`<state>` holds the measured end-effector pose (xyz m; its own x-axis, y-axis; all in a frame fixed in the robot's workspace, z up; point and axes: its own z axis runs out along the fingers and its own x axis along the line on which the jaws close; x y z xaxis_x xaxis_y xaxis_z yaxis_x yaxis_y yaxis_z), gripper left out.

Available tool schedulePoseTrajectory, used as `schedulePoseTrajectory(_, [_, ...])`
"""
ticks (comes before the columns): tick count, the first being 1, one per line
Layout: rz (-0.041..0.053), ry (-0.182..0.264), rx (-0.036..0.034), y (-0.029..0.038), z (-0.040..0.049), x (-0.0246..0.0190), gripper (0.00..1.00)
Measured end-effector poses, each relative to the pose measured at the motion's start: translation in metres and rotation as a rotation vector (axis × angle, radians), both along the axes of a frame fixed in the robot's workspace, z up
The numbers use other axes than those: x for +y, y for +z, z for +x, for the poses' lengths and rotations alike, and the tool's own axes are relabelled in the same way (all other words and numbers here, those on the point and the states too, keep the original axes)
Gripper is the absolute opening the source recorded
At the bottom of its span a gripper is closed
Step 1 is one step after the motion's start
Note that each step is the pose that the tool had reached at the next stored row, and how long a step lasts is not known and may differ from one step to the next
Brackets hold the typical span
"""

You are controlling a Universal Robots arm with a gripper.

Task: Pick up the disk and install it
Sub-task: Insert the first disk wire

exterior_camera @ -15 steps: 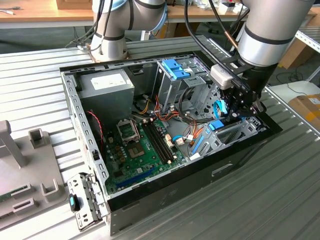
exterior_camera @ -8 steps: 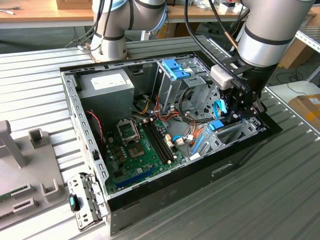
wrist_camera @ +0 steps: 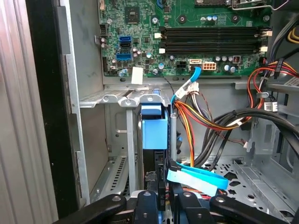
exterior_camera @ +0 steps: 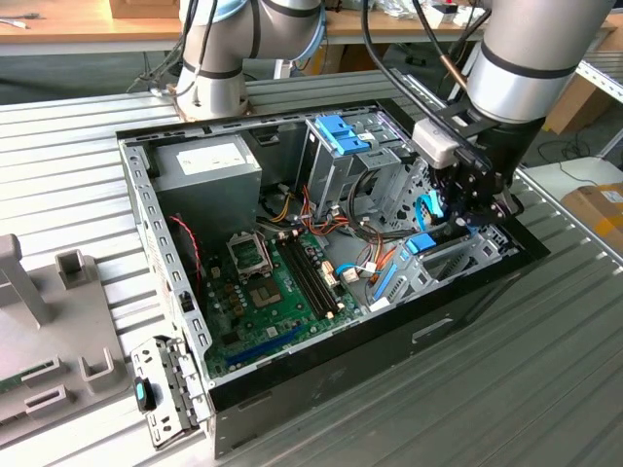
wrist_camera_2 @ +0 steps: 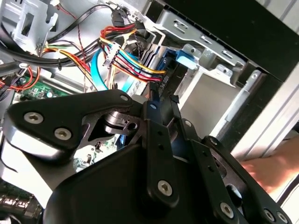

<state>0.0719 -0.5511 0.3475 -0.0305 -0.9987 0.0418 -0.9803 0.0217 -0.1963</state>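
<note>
Open computer case (exterior_camera: 146,204), black-walled, on a ribbed metal table (exterior_camera: 545,370); green motherboard (exterior_camera: 273,292) on its floor; grey power supply (exterior_camera: 209,165) at the far corner; disk (wrist_camera: 154,133), blue-bracketed, seated upright in the drive bay; gripper (exterior_camera: 465,209) directly above it, fingers slightly apart, gripping nothing discernible; bundled coloured cables (wrist_camera: 205,116) just beside.

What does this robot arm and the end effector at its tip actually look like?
The arm is a thick silver-grey tube with a black band and light blue joint caps, and black cables run down along it. At its wrist sits a small white box. The end effector is black metal, built of bolted linkage bars with silver screws.
</note>
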Motion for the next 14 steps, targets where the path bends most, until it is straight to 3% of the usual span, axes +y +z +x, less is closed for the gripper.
schedulePoseTrajectory(6, [0.0007, 0.0, 0.0001, 0.0305, 0.0, 0.0, 0.24])
schedulePoseTrajectory(10, [0.001, 0.0, 0.0006, 0.0306, 0.0001, 0.0, 0.24])
schedulePoseTrajectory(11, [0.0007, 0.0, 0.0084, 0.0307, 0.0014, 0.0001, 0.24])
schedulePoseTrajectory(13, [0.0006, 0.0, 0.0424, 0.0306, 0.0068, 0.0, 0.24])
schedulePoseTrajectory(14, [0.0006, 0.0, 0.0532, 0.0305, 0.0085, 0.0, 0.24])
